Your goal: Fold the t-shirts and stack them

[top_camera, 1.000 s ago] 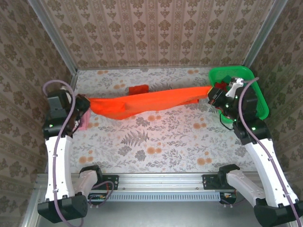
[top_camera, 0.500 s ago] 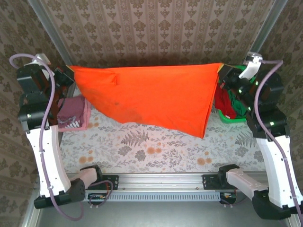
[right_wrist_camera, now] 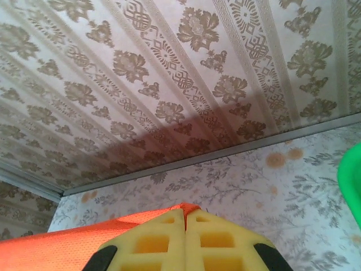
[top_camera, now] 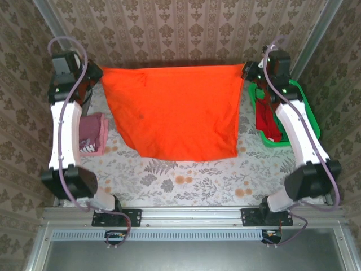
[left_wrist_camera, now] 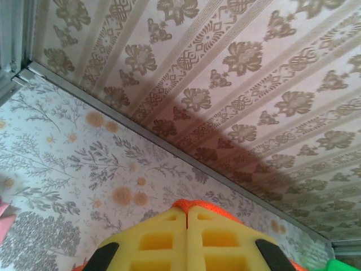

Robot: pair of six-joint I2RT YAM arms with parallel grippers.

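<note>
A bright orange t-shirt [top_camera: 172,110] hangs spread wide above the table, held taut by its two upper corners. My left gripper [top_camera: 97,73] is shut on the left corner, where orange cloth [left_wrist_camera: 198,207] peeks past its yellow fingertips. My right gripper [top_camera: 247,70] is shut on the right corner, with orange fabric [right_wrist_camera: 67,240] running off to the left. A folded pink-maroon t-shirt [top_camera: 93,132] lies at the table's left edge. Red cloth [top_camera: 265,121] and dark green cloth [top_camera: 287,117] hang in the basket at the right.
The bright green mesh basket [top_camera: 309,116] stands at the right edge beside the right arm; its rim [right_wrist_camera: 351,175] shows in the right wrist view. Patterned walls close in the back and sides. The floral table [top_camera: 192,175] lies open in front of the hanging shirt.
Both arms have lifted and swung toward the back wall, raising the orange t-shirt from a low sagging band into a wide hanging sheet. Both grips have held.
</note>
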